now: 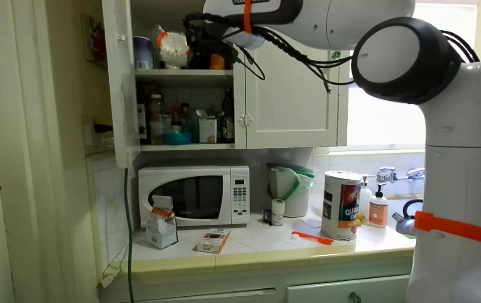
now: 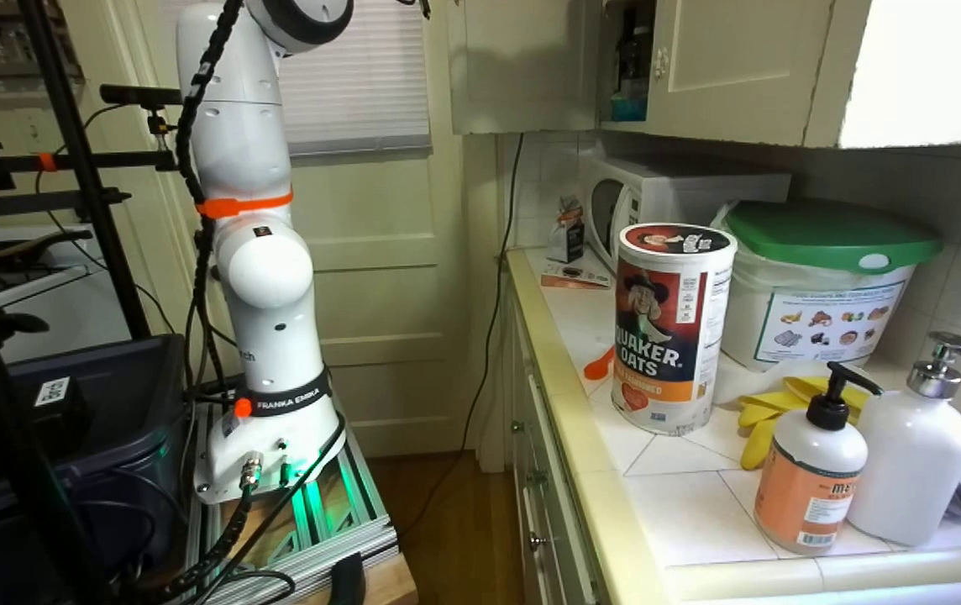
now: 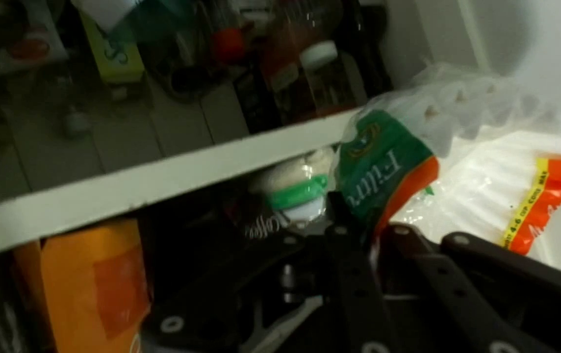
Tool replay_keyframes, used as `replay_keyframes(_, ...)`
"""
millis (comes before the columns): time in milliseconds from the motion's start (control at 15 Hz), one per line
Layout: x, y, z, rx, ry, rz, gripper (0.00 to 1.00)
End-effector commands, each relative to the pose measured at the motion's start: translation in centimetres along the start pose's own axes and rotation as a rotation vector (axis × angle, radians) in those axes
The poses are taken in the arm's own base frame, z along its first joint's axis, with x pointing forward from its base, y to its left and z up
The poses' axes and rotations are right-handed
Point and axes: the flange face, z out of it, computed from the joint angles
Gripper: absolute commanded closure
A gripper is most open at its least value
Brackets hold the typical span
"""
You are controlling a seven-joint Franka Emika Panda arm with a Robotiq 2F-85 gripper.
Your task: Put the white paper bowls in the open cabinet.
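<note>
The white paper bowls (image 1: 174, 49) are a stack of fluted white paper in a clear plastic bag with orange and green print. They are at the upper shelf of the open cabinet (image 1: 183, 72), beside a blue canister. Whether the bag touches the shelf, I cannot tell. My gripper (image 1: 191, 42) is at the bag's right side. In the wrist view the gripper (image 3: 369, 220) is shut on the bag's printed edge, and the bowls (image 3: 476, 171) spread out to the right. The cabinet's shelf edge (image 3: 163, 176) crosses that view, which looks upside down. The cabinet's open door (image 2: 522, 67) also shows.
An orange box (image 1: 217, 62) and the blue canister (image 1: 143, 52) stand on the upper shelf. Bottles and jars (image 1: 156, 113) crowd the lower shelf. The open door (image 1: 123, 105) borders the left side. A microwave (image 1: 194, 195) and an oats canister (image 1: 341, 206) stand below.
</note>
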Motion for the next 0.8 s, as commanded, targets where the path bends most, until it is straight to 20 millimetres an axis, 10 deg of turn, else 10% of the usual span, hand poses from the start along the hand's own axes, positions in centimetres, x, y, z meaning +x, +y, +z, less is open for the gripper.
replay_keyframes(0, 2.8, 0.4, 0.6, -0.008, 0.189, 0.05, 0.98)
replay_keyframes(333, 2.2, 3.3, 4.6, -0.1, 0.336, 0.107, 0.98)
replay_keyframes(733, 1.7, 3.9, 5.0, -0.105, 0.31, 0.098, 0.98)
